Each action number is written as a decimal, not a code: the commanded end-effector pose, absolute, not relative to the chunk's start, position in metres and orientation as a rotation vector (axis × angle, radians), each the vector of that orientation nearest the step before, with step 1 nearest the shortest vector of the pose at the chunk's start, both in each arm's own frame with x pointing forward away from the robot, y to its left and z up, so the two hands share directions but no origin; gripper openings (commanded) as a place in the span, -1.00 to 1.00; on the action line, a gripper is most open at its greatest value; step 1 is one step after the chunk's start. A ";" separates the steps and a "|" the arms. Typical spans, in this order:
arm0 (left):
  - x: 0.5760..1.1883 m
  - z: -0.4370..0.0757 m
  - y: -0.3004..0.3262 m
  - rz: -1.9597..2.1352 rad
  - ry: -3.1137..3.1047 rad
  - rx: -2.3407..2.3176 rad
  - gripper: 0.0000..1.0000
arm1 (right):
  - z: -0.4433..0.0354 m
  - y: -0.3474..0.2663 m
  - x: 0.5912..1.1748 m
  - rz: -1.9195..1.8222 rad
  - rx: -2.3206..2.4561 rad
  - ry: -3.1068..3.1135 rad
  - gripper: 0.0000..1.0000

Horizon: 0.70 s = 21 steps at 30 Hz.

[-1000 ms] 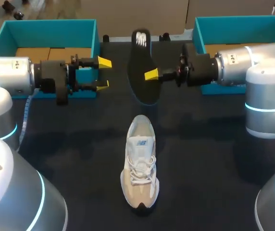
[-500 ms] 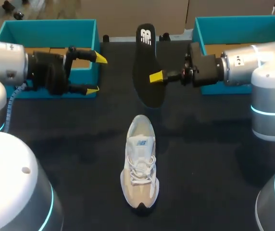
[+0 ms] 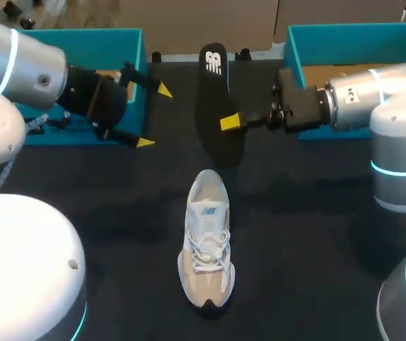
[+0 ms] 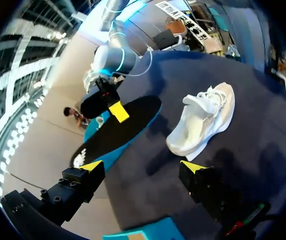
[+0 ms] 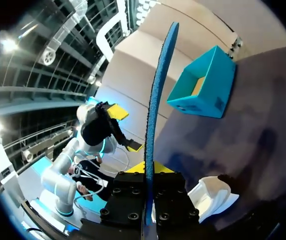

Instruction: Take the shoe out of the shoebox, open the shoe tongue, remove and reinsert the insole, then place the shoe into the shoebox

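Note:
A white and beige shoe (image 3: 206, 245) lies on the dark table, toe toward the front edge. Its black insole (image 3: 216, 96) hangs above the table's far middle, and my right gripper (image 3: 229, 121) is shut on its side edge. In the right wrist view the insole (image 5: 158, 90) shows edge-on between the fingers, with the shoe (image 5: 213, 197) below. My left gripper (image 3: 155, 116) stands open with nothing in it, left of the insole and beside the left box. Ahead of this gripper (image 4: 143, 166) in the left wrist view are the insole (image 4: 118, 132) and the shoe (image 4: 203, 120).
Two teal shoeboxes sit at the far corners: one at the left (image 3: 75, 39), one at the right (image 3: 359, 35), both with bare cardboard floors. The right arm reaches across in front of the right box.
My left arm has swung up and turned, so its open fingers now tilt and sit a little further right. The right gripper has shifted the insole slightly, still holding it.

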<state>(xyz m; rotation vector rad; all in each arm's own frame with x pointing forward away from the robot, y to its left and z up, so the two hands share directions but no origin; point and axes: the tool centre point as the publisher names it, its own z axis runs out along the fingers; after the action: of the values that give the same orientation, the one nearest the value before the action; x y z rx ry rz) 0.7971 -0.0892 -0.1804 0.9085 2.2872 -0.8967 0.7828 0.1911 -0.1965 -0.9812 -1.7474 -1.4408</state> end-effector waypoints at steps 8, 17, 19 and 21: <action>0.795 -0.206 -0.087 -0.711 3.101 0.487 1.00 | -0.208 0.195 0.768 -1.519 -0.985 -1.770 -1.00; 0.788 -0.224 -0.086 -0.717 3.183 0.416 1.00 | -0.211 0.197 0.768 -1.537 -0.961 -1.799 -1.00; 0.781 -0.235 -0.082 -0.740 3.225 0.361 1.00 | -0.216 0.199 0.766 -1.602 -0.874 -1.824 -1.00; 0.772 -0.240 -0.077 -0.792 3.236 0.369 1.00 | -0.223 0.202 0.765 -1.621 -0.821 -1.855 -1.00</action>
<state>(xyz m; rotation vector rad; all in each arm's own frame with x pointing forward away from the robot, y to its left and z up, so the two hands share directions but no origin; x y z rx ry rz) 0.7694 -0.0755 -0.2345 0.3726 3.0397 -0.7742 0.7646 0.1977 -0.2104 -0.8735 -1.8540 -1.5832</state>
